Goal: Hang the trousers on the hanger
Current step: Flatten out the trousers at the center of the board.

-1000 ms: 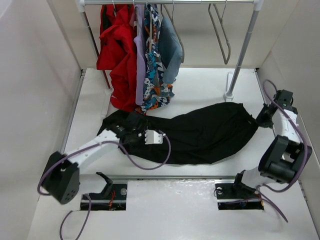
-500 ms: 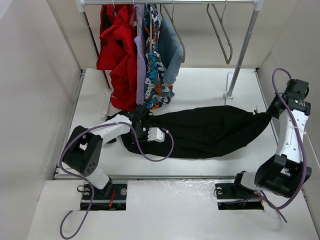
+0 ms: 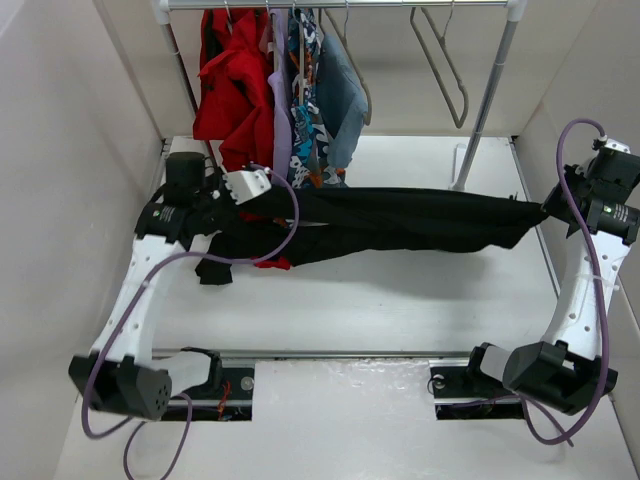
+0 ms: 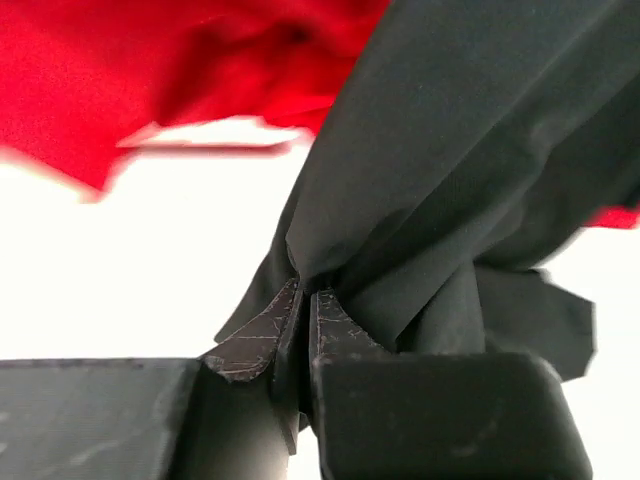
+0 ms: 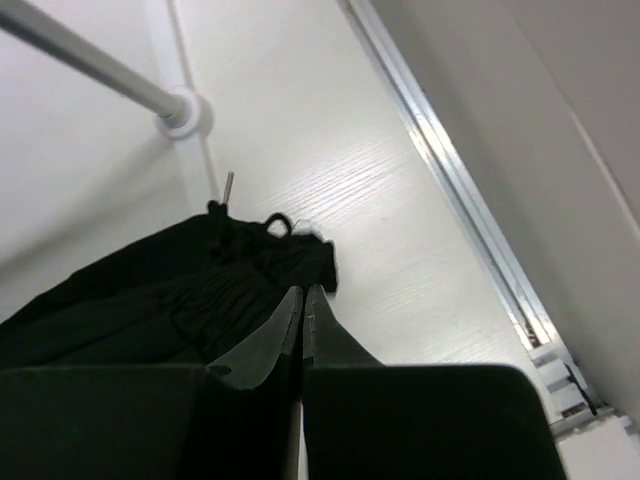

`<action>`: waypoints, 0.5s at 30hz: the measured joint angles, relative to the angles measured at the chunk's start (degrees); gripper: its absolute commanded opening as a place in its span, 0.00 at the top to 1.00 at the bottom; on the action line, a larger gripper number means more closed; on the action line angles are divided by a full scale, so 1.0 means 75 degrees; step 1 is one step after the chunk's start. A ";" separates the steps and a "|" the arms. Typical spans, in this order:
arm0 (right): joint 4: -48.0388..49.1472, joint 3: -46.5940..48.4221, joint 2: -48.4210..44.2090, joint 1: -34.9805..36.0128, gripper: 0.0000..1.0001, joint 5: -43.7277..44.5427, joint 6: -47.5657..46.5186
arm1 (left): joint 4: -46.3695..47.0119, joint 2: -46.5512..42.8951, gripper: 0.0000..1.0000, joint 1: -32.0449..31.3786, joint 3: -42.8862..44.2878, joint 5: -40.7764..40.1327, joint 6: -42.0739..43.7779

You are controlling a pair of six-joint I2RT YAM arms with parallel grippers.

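The black trousers (image 3: 400, 222) hang stretched in the air between my two grippers, above the white table (image 3: 400, 310). My left gripper (image 3: 285, 203) is shut on their left end, just in front of the hanging red garment (image 3: 235, 90). In the left wrist view black trousers (image 4: 450, 170) fabric is pinched between the shut fingertips of the left gripper (image 4: 305, 292). My right gripper (image 3: 553, 210) is shut on the right end; its wrist view shows the right gripper (image 5: 303, 290) nipping the gathered trousers (image 5: 200, 300) edge. The empty grey-beige hanger (image 3: 442, 62) hangs on the rail at the back right.
A clothes rail (image 3: 340, 4) crosses the back with red, lilac, patterned and blue-grey clothes (image 3: 335, 90) hanging at its left. Its right pole (image 3: 485, 105) stands on a foot (image 3: 460, 187) just behind the trousers. White walls close in on both sides.
The left gripper has shut on the trousers and swung up and back-left with them. The right arm has risen too, so the trousers went from lying on the table to hanging taut.
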 measured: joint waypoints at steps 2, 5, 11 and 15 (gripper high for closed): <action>0.0023 -0.0102 -0.0125 0.0009 1.00 -0.0289 0.0041 | 0.0286 -0.0583 0.94 0.0213 -0.0041 -0.0294 -0.0032; 0.0140 -0.0455 -0.0358 0.0012 1.00 -0.0525 0.0082 | 0.0047 -0.1504 0.52 0.0256 -0.0635 -0.0364 0.0388; 0.0160 -0.1075 -0.0437 0.0006 1.00 -0.0513 0.0085 | -0.2340 -0.3034 0.27 0.0230 -0.2594 -0.0259 0.1813; 0.0187 -0.1110 -0.0428 0.0006 1.00 -0.0478 0.0085 | -0.2891 -0.3643 0.27 0.0230 -0.2757 -0.0262 0.1804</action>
